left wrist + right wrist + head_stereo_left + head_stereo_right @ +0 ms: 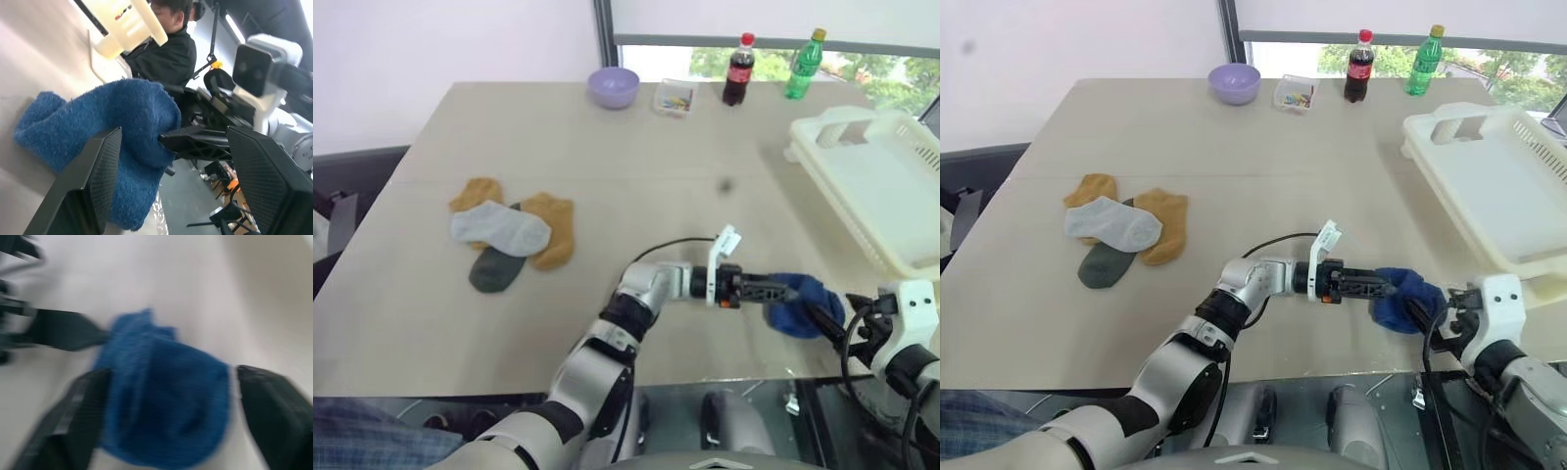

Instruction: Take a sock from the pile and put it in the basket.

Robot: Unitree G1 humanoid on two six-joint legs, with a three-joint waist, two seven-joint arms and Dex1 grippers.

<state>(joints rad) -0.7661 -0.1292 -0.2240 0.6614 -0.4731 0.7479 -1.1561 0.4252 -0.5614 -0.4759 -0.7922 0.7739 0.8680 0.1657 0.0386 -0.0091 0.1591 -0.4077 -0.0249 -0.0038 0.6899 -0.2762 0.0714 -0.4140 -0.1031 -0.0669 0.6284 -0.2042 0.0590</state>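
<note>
Far left of the table (431, 294): the pile (509, 235) lies flat on the surface. It holds two mustard-orange socks (551, 227), a light grey sock (499, 227) laid across them and a dark grey-green sock (496, 268) at the near edge. The pile is well apart from both grippers.

Back edge, left to right: a lilac bowl (613, 86), a small clear container (673, 98), a cola bottle (738, 70) and a green bottle (805, 64), all upright.

Centre: the left arm reaches across the near part of the table toward the robot's right. The left gripper (793, 291) lies roughly level, with a white tag (724, 242) standing up from its wrist. In the left wrist view its two fingers (93, 181) stand well apart. The sock (803, 305), royal blue and bunched, sits at this gripper's tips near the front right of the table. It presses against one finger and stays within the table edge. A firm hold by the left gripper cannot be confirmed.

Right: the right gripper (837, 328) meets the sock from the opposite side. In the right wrist view its fingers (73, 416) are spread wide, with the sock between them and touching one finger. One finger of the left gripper enters the sock's far side in that view.

Far right: the basket (886, 201) stands on the table's right edge, tilted, beyond the sock and apart from it. A person in dark clothing (171, 54) sits behind the basket in the left wrist view.
</note>
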